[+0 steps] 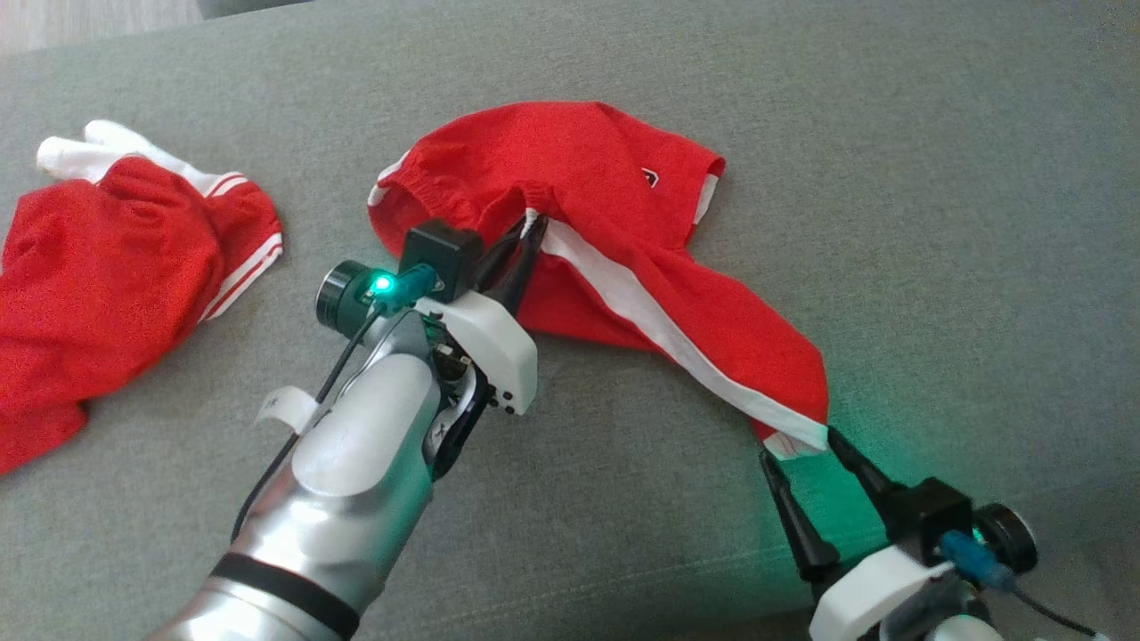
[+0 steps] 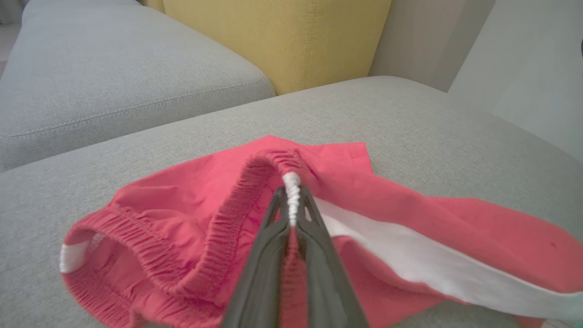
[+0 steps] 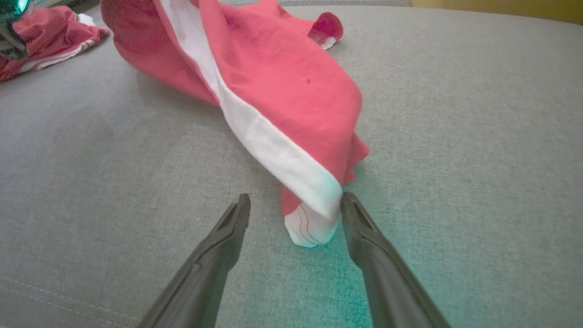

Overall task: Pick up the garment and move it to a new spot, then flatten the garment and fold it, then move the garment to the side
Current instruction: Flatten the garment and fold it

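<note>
The garment (image 1: 614, 231) is a pair of red shorts with a white side stripe, lying crumpled on the grey sofa seat (image 1: 935, 223). My left gripper (image 1: 531, 230) is shut on the elastic waistband where the white stripe begins (image 2: 291, 196), lifting that edge a little. My right gripper (image 1: 799, 450) stands open at the leg hem; the hem's white end (image 3: 314, 214) lies between its two fingers, close against the right one. In the right wrist view the garment (image 3: 282, 77) stretches away up and left from the hem.
A second red garment with white trim (image 1: 107, 276) lies at the left of the seat and shows in the right wrist view's corner (image 3: 45, 36). A yellow cushion (image 2: 278, 36) and another grey seat (image 2: 114, 73) stand beyond the shorts.
</note>
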